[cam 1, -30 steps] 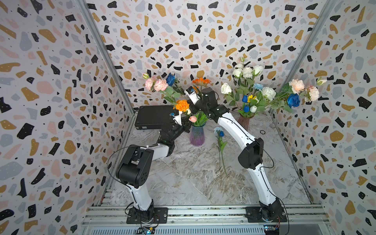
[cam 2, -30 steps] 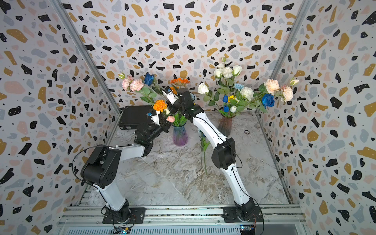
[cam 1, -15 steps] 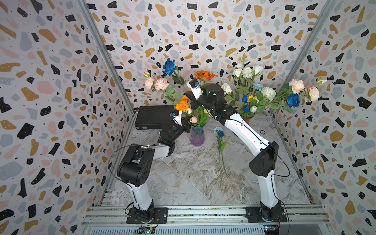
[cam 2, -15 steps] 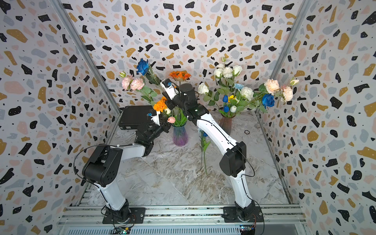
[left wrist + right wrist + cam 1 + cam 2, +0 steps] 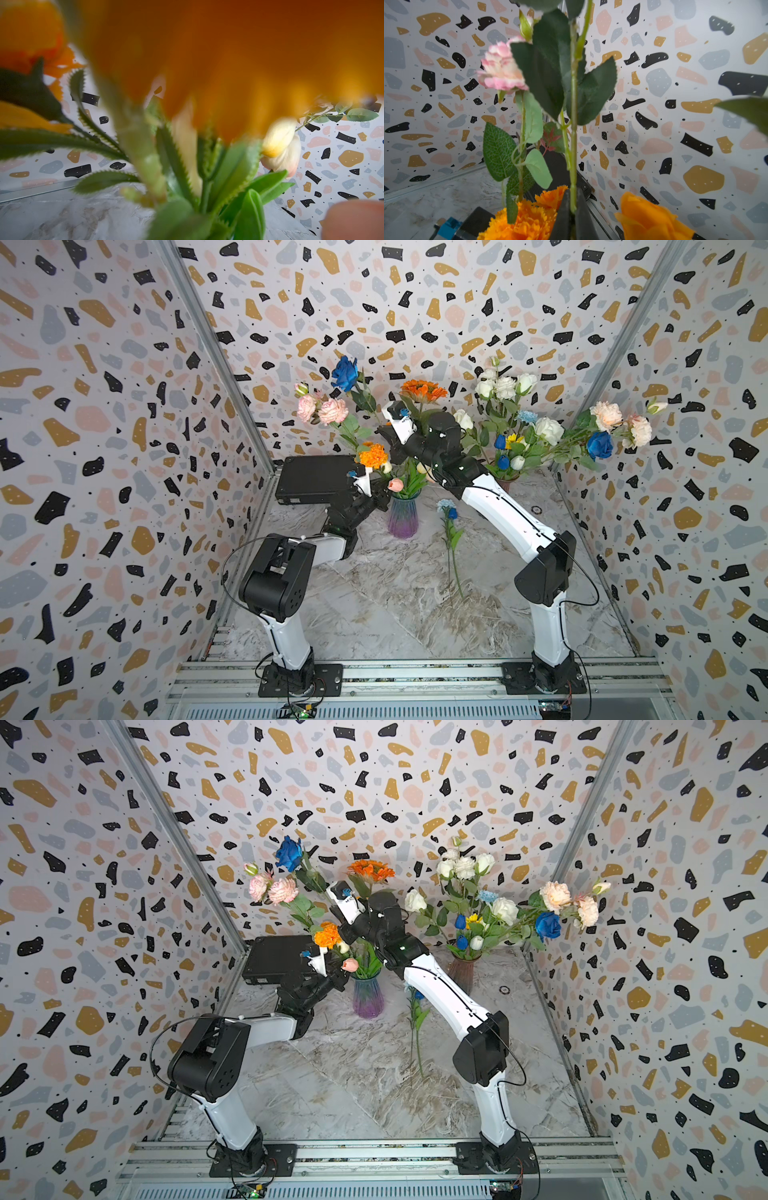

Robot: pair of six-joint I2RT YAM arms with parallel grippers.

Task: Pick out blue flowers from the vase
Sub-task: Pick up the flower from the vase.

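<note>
My right gripper (image 5: 572, 209) is shut on the green stem of a deep blue rose (image 5: 345, 373), held high above the purple glass vase (image 5: 402, 516); the stem (image 5: 573, 128) runs straight up from between the jaws. In both top views the left gripper (image 5: 377, 499) sits at the vase's neck on its left side. Leaves and an orange bloom hide its jaws in the left wrist view. A pale blue carnation and a dark blue tulip (image 5: 449, 510) lie on the marble table (image 5: 374, 614) right of the vase.
A brown vase (image 5: 508, 482) at the back right holds white roses, blue tulips (image 5: 500, 442), a blue rose (image 5: 599, 445) and peach carnations. Orange flowers (image 5: 373, 455) and pink carnations (image 5: 322, 409) remain in the purple vase. A black box (image 5: 316, 479) stands at the back left.
The right gripper has risen with the blue rose, drawing it up above the other blooms, and that arm's elbow has swung right. The left arm has stayed at the vase.
</note>
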